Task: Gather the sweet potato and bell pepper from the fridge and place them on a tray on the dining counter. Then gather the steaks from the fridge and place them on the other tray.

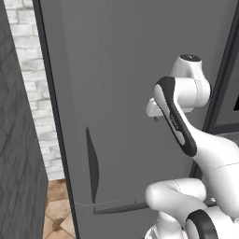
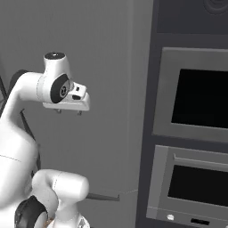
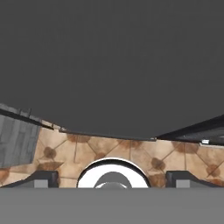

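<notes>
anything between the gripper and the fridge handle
Nothing: in the left base view only bare grey door separates the open gripper from the fridge handle.

Tiled brown floor [image 3: 131, 151]; grey fridge [image 1: 130, 93] stands on it.

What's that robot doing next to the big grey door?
The white robot arm is parked in front of the closed grey fridge. Its claw points down, open and holding nothing, and hangs in front of the door, to the right of the long dark handle. The food it has to fetch is behind that shut door. A wall oven sits to the fridge's right.
</notes>
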